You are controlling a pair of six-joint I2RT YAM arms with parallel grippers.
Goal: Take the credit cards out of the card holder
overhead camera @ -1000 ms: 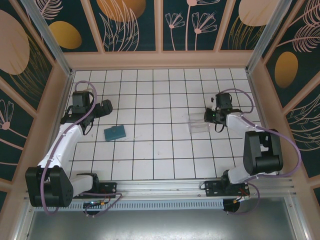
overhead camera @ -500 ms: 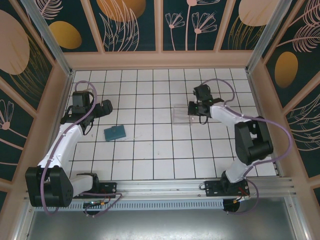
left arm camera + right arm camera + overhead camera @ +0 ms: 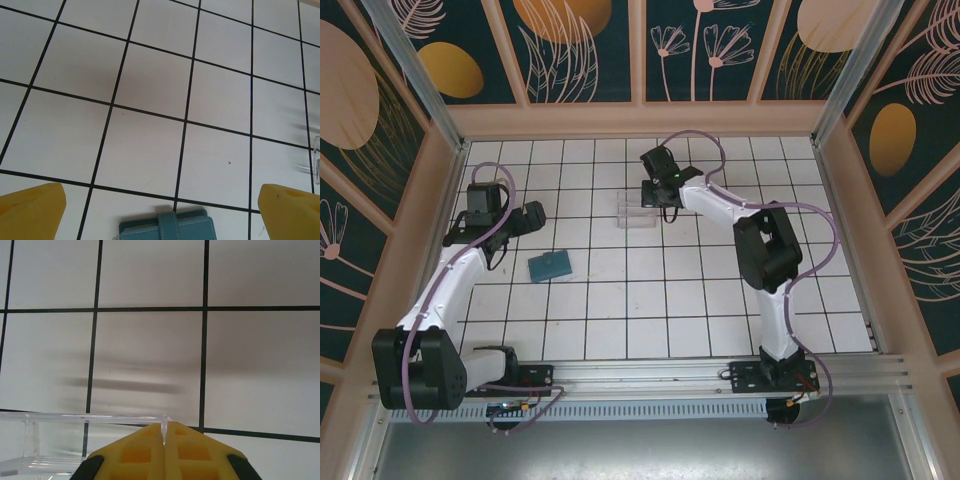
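Teal and closed, the card holder (image 3: 550, 265) lies flat on the white tiled table (image 3: 620, 300), toward its left side. The left wrist view shows a strap tab across the holder's middle. The left gripper (image 3: 533, 214) hovers just past it on the far side, its 2 yellow fingers (image 3: 31, 210) spread wide with nothing between them. Out near the table's far middle, the right gripper (image 3: 164, 439) is pinched tight on the thin wall of a clear plastic box (image 3: 638, 212), well apart from the holder.
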